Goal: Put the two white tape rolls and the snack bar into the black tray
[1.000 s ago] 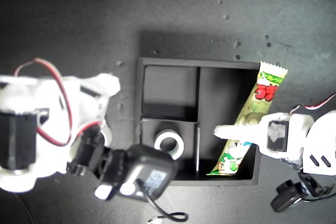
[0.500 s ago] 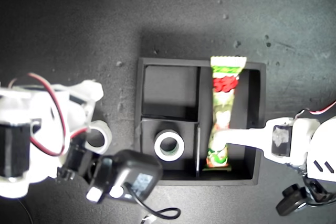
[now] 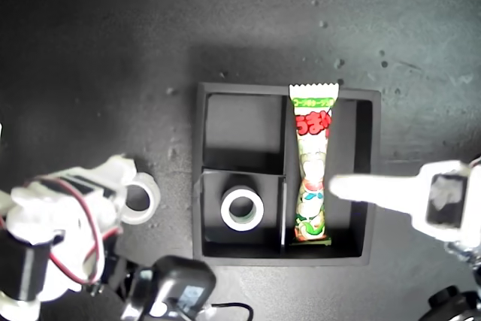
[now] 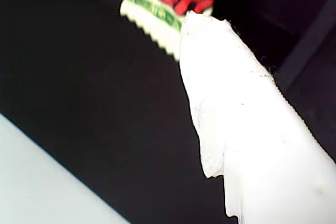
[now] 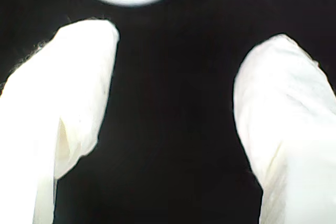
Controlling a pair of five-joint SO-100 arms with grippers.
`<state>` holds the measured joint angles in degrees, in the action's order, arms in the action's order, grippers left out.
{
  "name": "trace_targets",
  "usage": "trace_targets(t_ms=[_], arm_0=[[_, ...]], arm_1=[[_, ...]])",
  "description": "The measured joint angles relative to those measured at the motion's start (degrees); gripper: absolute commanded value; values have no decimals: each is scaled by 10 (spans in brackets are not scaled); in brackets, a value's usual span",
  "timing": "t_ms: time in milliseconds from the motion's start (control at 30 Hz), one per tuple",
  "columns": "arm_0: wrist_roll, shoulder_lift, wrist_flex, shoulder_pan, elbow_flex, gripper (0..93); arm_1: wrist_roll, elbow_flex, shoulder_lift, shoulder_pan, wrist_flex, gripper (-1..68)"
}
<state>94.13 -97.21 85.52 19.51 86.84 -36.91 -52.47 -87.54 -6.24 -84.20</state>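
Our second gripper's (image 5: 173,103) jaws are spread, empty, facing one white tape roll (image 3: 140,198) on the tabletop (image 3: 113,50). Our first gripper's (image 3: 338,186) jaw state we cannot tell. The snack bar (image 3: 312,163), red lettering unreadable, lies in the black tray's (image 3: 372,178) long compartment; the other tape roll (image 3: 241,209) occupies a small one

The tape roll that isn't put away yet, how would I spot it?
Find the black tray. Just outside its wall, on the exterior view's left, a white tape roll lies on the dark table beside a white arm. Its twin already sits inside a small compartment.
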Motion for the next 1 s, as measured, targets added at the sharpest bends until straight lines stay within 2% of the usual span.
trace_targets(t_ms=[100,133,200,433,867,1000], arm_0=[[19,-12,-87,14,80,177],[27,-12,-107,21,93,178],[41,-12,-134,37,113,181],[76,-5,-210,56,167,192],[111,34,-289,83,217,194],[129,62,-320,83,248,93]], arm_1=[[-61,103,0,7,-95,186],[-78,129,0,5,-123,147],[-101,162,0,1,-163,-2],[-134,177,-1,-30,-187,-3],[-139,178,-1,-30,-187,-3],[-143,180,-1,-30,-187,-3]])
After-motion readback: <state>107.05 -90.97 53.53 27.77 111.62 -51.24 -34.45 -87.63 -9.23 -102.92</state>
